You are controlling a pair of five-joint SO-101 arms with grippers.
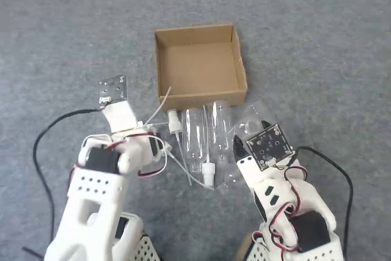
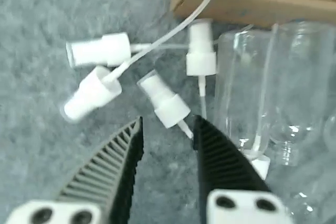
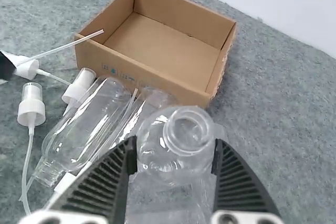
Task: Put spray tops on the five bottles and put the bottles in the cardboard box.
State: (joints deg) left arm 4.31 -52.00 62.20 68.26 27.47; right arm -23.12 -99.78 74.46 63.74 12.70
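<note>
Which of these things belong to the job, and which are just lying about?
Job:
cardboard box
clear bottles
white spray tops
left tool, open over the tops
right tool, around one bottle

Lying about:
black cables
grey carpet

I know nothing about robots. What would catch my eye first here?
Probably the open-topped cardboard box in the middle of the grey mat, with clear bottles lying side by side just in front of it. Next come the loose white spray tops scattered on the mat, right ahead of the left arm's jaws, which stand open.
</note>
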